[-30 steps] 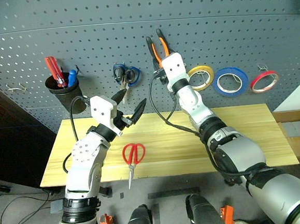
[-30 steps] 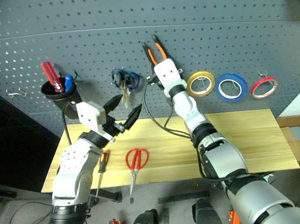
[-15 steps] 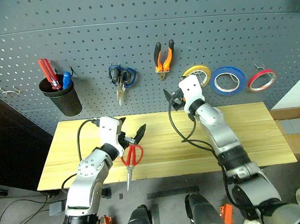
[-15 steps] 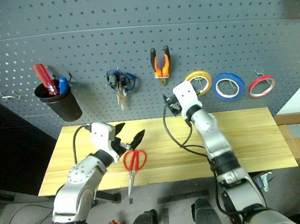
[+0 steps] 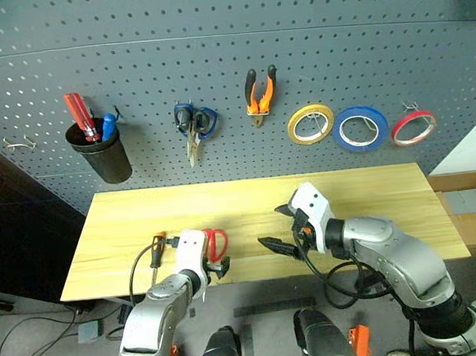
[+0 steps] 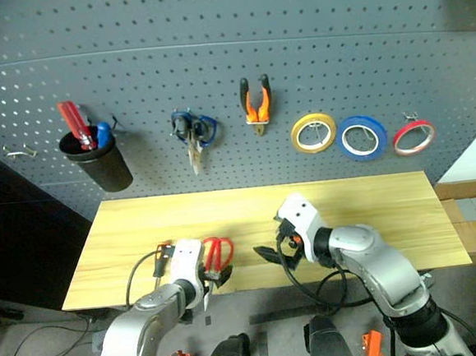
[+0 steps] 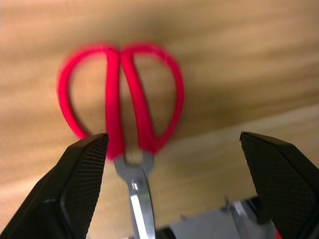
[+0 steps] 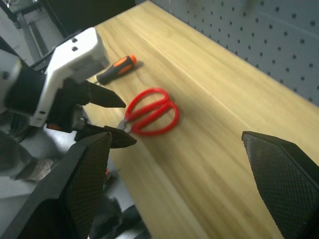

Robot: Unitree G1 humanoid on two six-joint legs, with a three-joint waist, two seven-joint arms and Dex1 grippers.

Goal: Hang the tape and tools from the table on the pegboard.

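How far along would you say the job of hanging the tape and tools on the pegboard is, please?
Done: the thin blue ring of tape and the orange-and-black-handled pliers hang on the dark grey-blue pegboard. In hand: nothing; the open left end effector straddles the red-handled scissors. Left: those scissors and the orange-and-black-handled screwdriver, both lying on the light wood table.

Counts on pegboard and table

Three tape rings: yellow (image 5: 310,124), blue (image 5: 362,128), red (image 5: 414,127). Two scissors: blue-handled (image 5: 194,124), red-handled (image 7: 122,107). One pliers (image 5: 260,94), one cup (image 5: 102,153).
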